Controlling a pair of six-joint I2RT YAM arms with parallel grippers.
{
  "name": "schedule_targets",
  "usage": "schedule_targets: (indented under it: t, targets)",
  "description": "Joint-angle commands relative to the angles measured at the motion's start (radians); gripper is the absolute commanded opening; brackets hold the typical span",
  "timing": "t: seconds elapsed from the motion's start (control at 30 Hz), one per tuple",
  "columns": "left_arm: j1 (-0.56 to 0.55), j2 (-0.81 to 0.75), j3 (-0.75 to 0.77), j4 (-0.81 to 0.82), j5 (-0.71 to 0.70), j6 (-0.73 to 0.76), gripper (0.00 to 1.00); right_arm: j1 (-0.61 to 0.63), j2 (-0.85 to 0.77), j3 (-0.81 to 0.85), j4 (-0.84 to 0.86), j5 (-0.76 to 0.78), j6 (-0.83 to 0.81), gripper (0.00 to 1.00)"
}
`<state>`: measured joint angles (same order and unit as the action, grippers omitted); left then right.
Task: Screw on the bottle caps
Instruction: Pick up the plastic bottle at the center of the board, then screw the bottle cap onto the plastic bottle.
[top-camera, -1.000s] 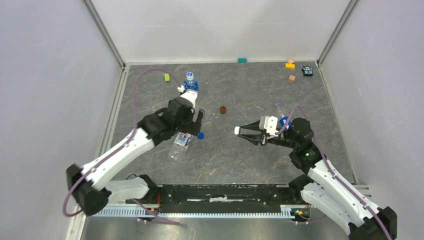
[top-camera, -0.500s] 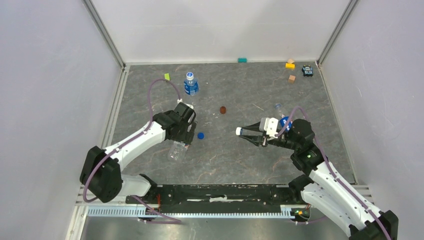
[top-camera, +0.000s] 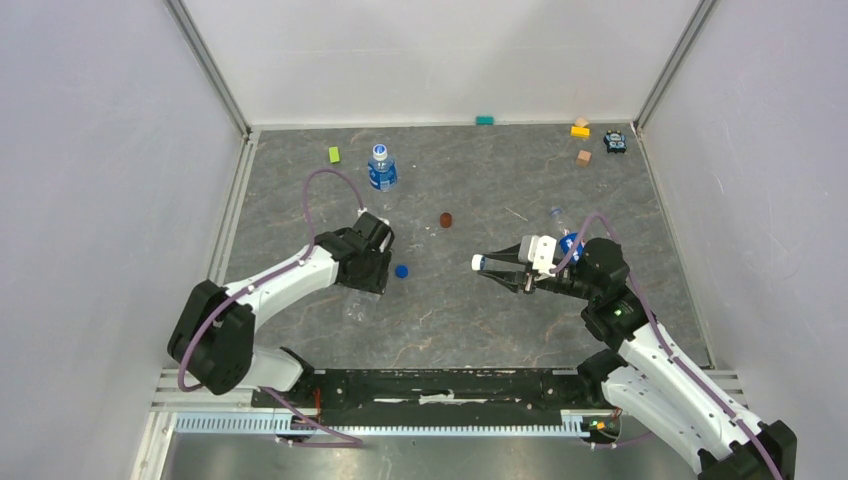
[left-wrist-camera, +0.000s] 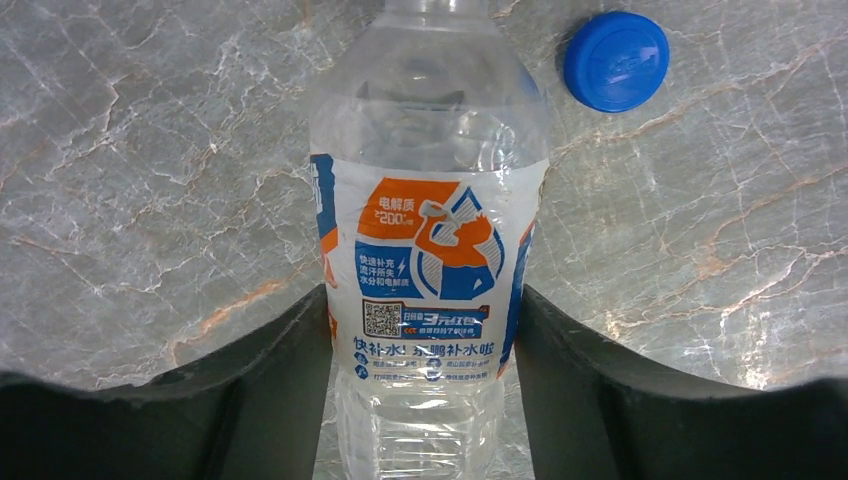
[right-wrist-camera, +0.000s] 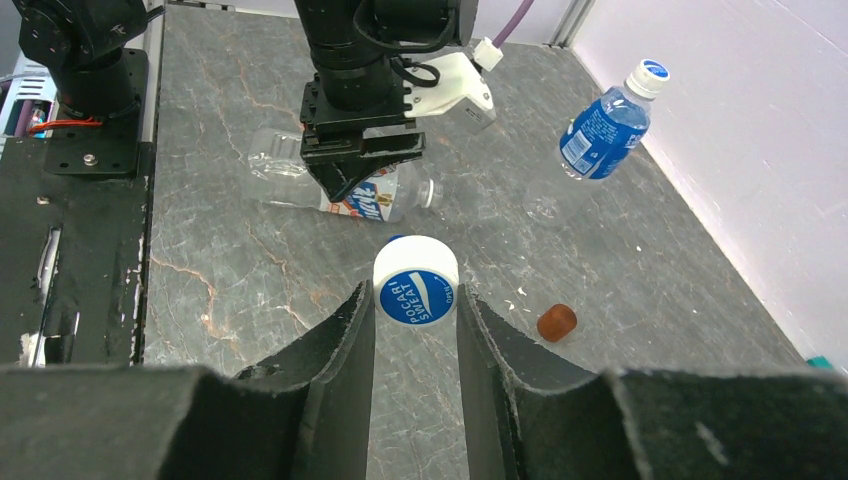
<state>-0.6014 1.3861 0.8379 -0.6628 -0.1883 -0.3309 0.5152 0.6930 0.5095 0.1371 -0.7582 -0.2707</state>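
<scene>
Left gripper (left-wrist-camera: 424, 300) straddles the lying bottle (left-wrist-camera: 430, 230), can't tell if it's clamped yet. Right gripper (right-wrist-camera: 415, 305) pinches a white cap (right-wrist-camera: 416, 272). Next up, probably: squeeze, lift the bottle.

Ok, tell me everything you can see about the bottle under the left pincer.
The bottle is clear plastic with a ribbed base end and a blue, orange and white wrap label bearing a QR code. It lies on its side on the grey marbled table, neck apparently uncapped, a blue cap loose beside the neck. The left pincer straddles its labelled middle, fingers close on both sides; whether they press it is unclear.
</scene>
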Motion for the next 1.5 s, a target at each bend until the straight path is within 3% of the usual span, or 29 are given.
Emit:
schedule_targets:
  t: [0.0, 0.13, 0.33, 0.5, 0.57, 0.8, 1.0, 1.47]
  targets:
    - [0.005, -0.027, 0.004, 0.049, 0.027, -0.023, 0.63, 0.001, -0.004, 0.026, 0.018, 0.0, 0.0, 0.0]
    - [0.003, -0.113, 0.003, 0.081, 0.084, 0.049, 0.55, 0.001, 0.001, 0.054, -0.017, -0.003, -0.009, 0.0]
    - [0.002, -0.32, -0.021, 0.193, 0.335, 0.244, 0.39, 0.002, 0.024, 0.147, -0.16, -0.018, -0.064, 0.0]
    - [0.002, -0.445, -0.04, 0.235, 0.554, 0.472, 0.39, 0.001, 0.069, 0.258, -0.323, -0.027, -0.112, 0.0]
    - [0.002, -0.476, -0.043, 0.241, 0.608, 0.558, 0.38, 0.001, 0.093, 0.305, -0.389, -0.035, -0.139, 0.0]
    - [-0.013, -0.519, -0.046, 0.261, 0.803, 0.773, 0.22, 0.004, 0.21, 0.484, -0.628, -0.111, -0.258, 0.0]
    - [-0.07, -0.548, -0.075, 0.291, 0.797, 0.877, 0.19, 0.032, 0.269, 0.538, -0.681, -0.144, -0.284, 0.0]
    - [-0.139, -0.536, -0.061, 0.292, 0.757, 0.882, 0.19, 0.103, 0.305, 0.573, -0.664, -0.103, -0.296, 0.0]
